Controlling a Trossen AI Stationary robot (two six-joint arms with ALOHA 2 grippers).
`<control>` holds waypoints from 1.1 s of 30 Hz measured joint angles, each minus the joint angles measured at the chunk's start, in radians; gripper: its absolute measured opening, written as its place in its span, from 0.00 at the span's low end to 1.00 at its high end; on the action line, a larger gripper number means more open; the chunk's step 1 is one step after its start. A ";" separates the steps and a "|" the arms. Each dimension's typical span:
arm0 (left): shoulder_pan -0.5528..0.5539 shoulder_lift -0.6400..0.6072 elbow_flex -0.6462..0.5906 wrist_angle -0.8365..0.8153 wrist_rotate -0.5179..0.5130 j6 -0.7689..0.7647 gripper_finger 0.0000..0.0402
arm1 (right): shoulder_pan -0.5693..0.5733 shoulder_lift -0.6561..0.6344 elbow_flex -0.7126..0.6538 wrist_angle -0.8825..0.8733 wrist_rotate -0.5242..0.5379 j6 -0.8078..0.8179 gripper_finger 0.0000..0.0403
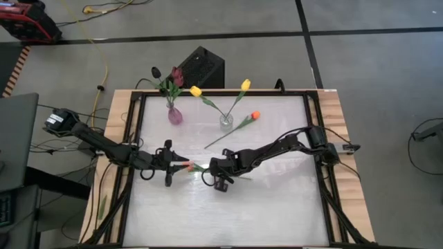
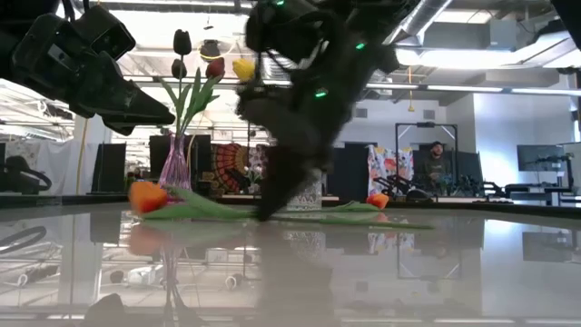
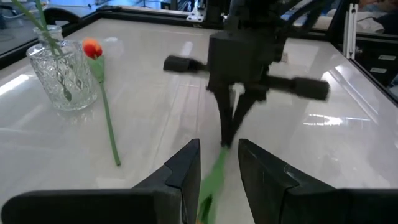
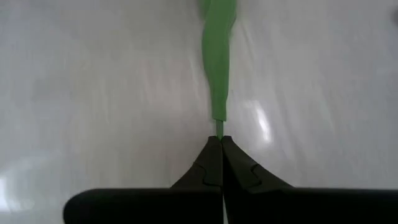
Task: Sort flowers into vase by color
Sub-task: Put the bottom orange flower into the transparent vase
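Observation:
An orange tulip (image 1: pixel 190 167) lies on the white table between my two grippers, with its head (image 2: pixel 145 195) toward the left arm. My right gripper (image 1: pixel 209 171) points down and is shut on its stem. My left gripper (image 1: pixel 177 163) is open and hovers above the head end. Its fingers (image 3: pixel 186 168) stand on either side of the green leaf (image 3: pixel 211 180) without touching it. A second orange tulip (image 1: pixel 255 115) lies flat beside the clear vase (image 1: pixel 226 123), which holds yellow tulips (image 1: pixel 196 90). A purple vase (image 1: pixel 174 115) holds dark tulips (image 1: pixel 156 71). My right gripper pinches the thin green stem (image 4: pixel 219 127) between its two shut fingertips, just behind the leaf (image 4: pixel 216 56). The fingers come from above, pointing down, and lie across the stem. The tulip lies flat on the table, and its stem (image 2: pixel 399 223) runs on past the fingers.
Both vases stand near the table's far edge. A black box (image 1: pixel 202 66) sits on the floor beyond it. Black frame rails (image 1: pixel 131 138) run along the table's left and right sides. The near half of the table (image 1: pixel 228 214) is bare white surface.

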 joint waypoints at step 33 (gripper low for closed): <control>0.000 0.000 0.000 0.005 -0.007 -0.032 0.24 | -0.484 -0.315 -0.645 1.838 0.011 -0.255 0.04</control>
